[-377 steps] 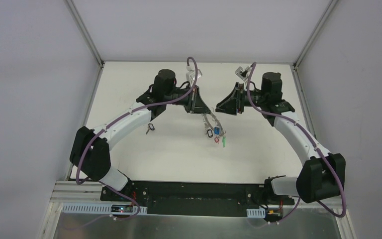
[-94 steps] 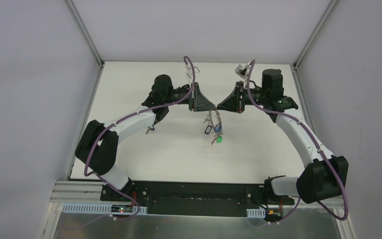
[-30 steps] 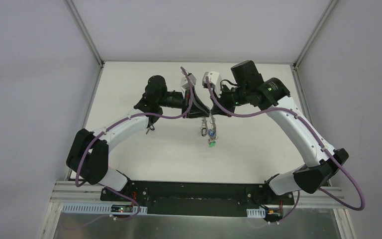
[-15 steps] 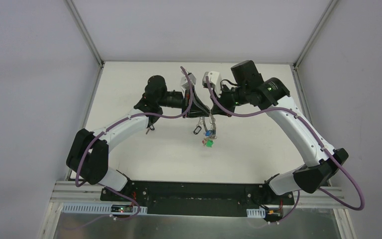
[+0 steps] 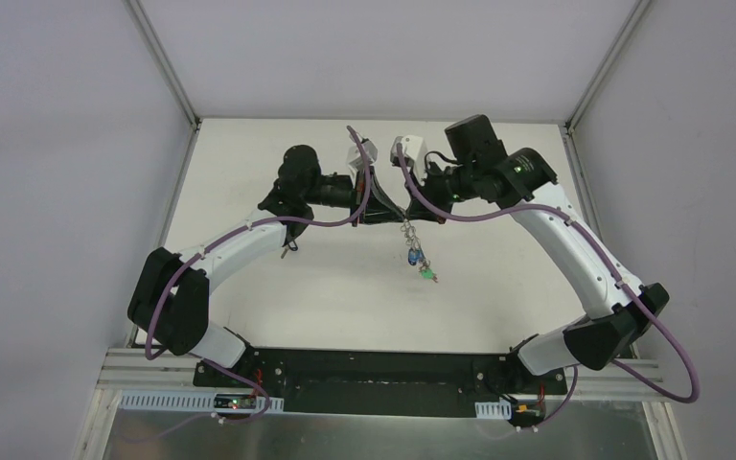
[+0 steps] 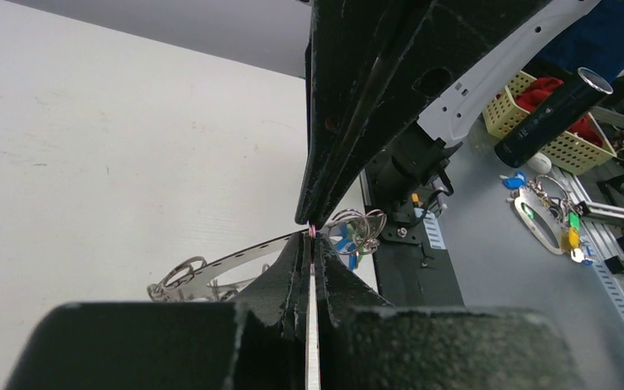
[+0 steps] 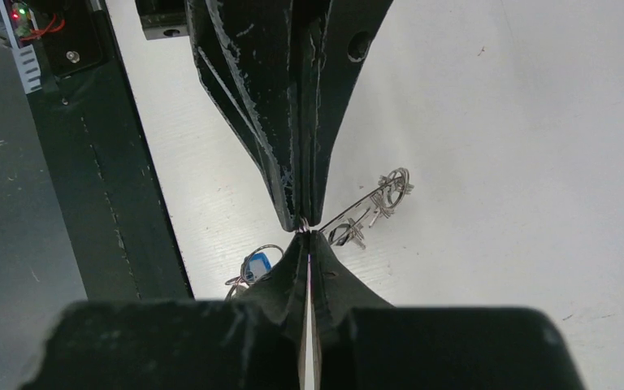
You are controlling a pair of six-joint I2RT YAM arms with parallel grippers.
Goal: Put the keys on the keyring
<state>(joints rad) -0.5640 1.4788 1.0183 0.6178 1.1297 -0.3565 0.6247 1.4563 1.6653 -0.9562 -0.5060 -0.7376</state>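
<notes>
Looking down from above, we are seeing the left gripper [image 6: 309, 248] and the right gripper [image 7: 309, 244] meeting tip to tip over the table [image 5: 498, 278]. Both are squeezing fully closed, with no gap showing between either pair of fingers. A second ago the left one was standing slightly parted; now it is pressing flat. The right one is staying as tight as it was.

The ring [image 6: 240, 257] is running out of the very spot where the tips are touching. We are taking the right gripper to be pinching its wire. Whether the left is nipping the wire too, or only pressing beside it, we are not managing to tell. In the left wrist view the wire is sweeping away to the left of the tips. In the right wrist view it is slanting up and to the right of them.

The keys [image 5: 416, 257] are hanging on the ring just below the tips. Half a second ago the bunch was splaying out, with a dark loop swinging toward the left gripper's side. Now everything is trailing in one line toward the right gripper's side, with the green tag [image 5: 428, 276] lowest. In the earliest view the grippers were standing apart.

One lone key [image 5: 290, 245] is lying on the table well behind the left gripper, beneath its forearm, where it has been lying throughout.
</notes>
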